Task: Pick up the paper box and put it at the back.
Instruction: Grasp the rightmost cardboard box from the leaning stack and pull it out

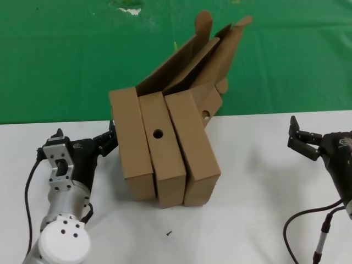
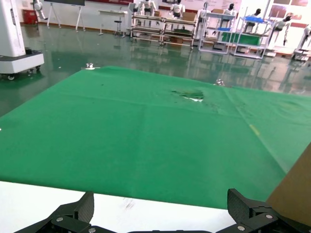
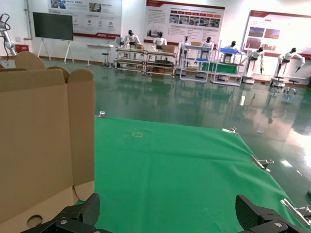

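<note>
The white table (image 1: 258, 220) took up the whole near part of the head view, with a big green cloth (image 1: 66, 55) spread over the floor behind it, and a hall of racks and display robots (image 2: 204, 24) way off past that in the wrist views. On the table stood three brown cardboard mailer boxes packed side by side on their narrow walls, touching each other, lids hinged open and leaning back over the cloth edge. The paper box (image 1: 131, 144) was the leftmost one, plain narrow wall, nearest the left arm. The middle box (image 1: 161, 148) had a round hole in its wall, and the right-hand box (image 1: 192, 144) was plain in front, with another hole showing on a panel behind it. The left gripper (image 1: 110, 138) sat low on the table just beside the paper box's left wall, fingers spread and not clamped on anything; from the head view I couldn't tell if a fingertip was actually touching the cardboard. In the left wrist view a brown corner of box poked in next to one finger. The right gripper (image 1: 300, 140) hung over the table's right side, well apart from the boxes, fingers splayed and empty. Smallest thing: a tiny dark speck (image 1: 169, 234) on the table in front of the boxes.
</note>
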